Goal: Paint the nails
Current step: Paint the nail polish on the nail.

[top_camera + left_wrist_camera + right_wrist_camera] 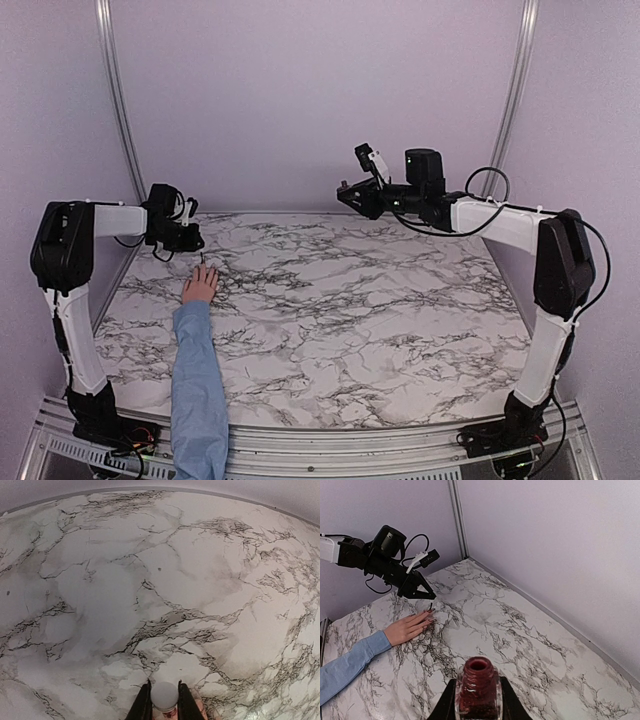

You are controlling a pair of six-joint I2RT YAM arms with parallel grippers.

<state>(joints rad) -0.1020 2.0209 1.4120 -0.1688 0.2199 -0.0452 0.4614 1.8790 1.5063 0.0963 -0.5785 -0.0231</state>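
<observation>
A light-skinned hand (pixel 200 285) in a light blue sleeve (pixel 198 380) lies flat on the marble table at the left. Its nails (pixel 429 616) look dark red at the fingertips. My left gripper (pixel 193 243) is shut on a white brush cap (pixel 165 695). The thin dark brush (pixel 430 606) points down just above the fingertips. My right gripper (pixel 346 195) is raised over the table's far middle. It is shut on an open bottle of red polish (pixel 478 695), held upright.
The marble table (pixel 350 320) is bordered by lilac walls with metal corner posts (pixel 120 110). The forearm runs from the near edge (pixel 300 440) up the left side.
</observation>
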